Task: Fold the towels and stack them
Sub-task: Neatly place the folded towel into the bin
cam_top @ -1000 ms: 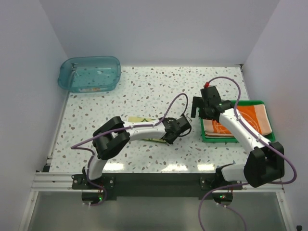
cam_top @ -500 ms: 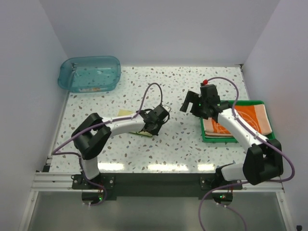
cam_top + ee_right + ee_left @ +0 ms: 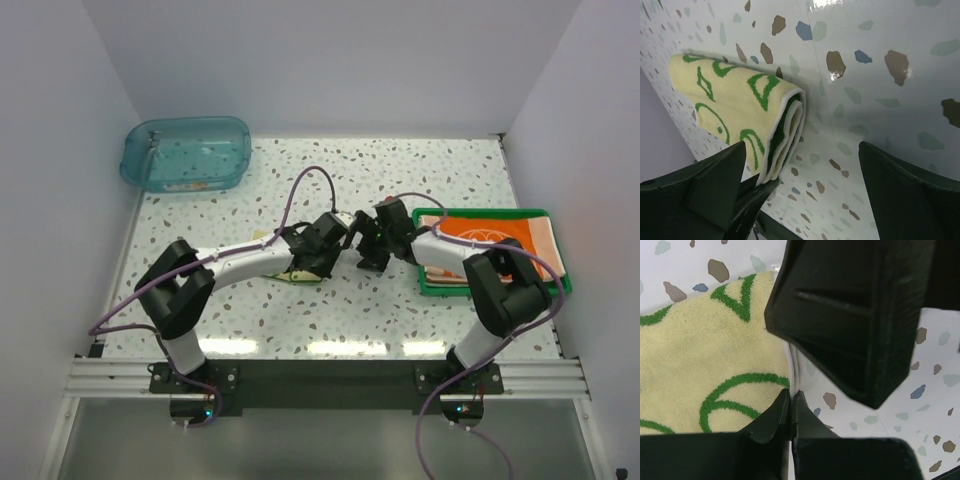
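Folded pale yellow towel (image 3: 735, 107), green pattern, at 9 o'clock on speckled desk (image 3: 880, 100). Right end effector (image 3: 801, 148) fingers spread wide.

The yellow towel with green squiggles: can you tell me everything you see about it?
The towel is fluffy terry cloth, pale yellow with curvy green lines and a white hem. It is folded into layers, and darker green shows inside the fold. It lies on the speckled table. The left gripper pinches its white edge, and the right gripper is open beside the fold.
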Motion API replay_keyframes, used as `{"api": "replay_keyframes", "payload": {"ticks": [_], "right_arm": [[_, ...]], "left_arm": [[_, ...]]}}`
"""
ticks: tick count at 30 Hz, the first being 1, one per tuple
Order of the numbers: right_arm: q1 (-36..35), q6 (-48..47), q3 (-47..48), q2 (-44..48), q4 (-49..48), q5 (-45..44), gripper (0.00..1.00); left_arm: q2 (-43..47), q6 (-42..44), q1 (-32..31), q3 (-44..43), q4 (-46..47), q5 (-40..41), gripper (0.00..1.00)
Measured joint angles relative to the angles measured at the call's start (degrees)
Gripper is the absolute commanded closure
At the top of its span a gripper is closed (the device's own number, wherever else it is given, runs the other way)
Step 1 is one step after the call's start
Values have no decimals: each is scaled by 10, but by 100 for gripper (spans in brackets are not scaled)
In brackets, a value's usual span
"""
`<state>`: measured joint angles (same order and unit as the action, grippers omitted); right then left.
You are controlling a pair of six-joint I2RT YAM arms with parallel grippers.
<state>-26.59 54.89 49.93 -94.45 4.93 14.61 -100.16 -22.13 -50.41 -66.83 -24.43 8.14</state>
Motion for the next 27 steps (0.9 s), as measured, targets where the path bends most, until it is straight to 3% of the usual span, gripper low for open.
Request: {"api": "replay_keyframes", "payload": {"ticks": [8,17,19,23,25,26,27], "right_arm": [[-35,82,-33,-23,-89,15,6],[-62,164,-49,-66,-206,21,28],[-67,170,-49,-72,-214,20,39],[-73,172,-52,-75,-207,11,71],[-74,165,-52,-75,-196,7,81],[-75,160,-51,-75,-187,6,92],[-76,153,-49,-73,-176,3,96]], "left_arm": [[0,-9,1,-2,-4,-5,100],[-1,-15,1,-6,-7,-5,100],[-3,-19,1,-6,-10,-4,100],[-11,-25,0,-13,-14,-5,99],[-14,-26,1,-14,-15,-5,87],[-15,-27,1,-15,-15,-5,81],[-15,-28,1,-15,-15,-5,67]]}}
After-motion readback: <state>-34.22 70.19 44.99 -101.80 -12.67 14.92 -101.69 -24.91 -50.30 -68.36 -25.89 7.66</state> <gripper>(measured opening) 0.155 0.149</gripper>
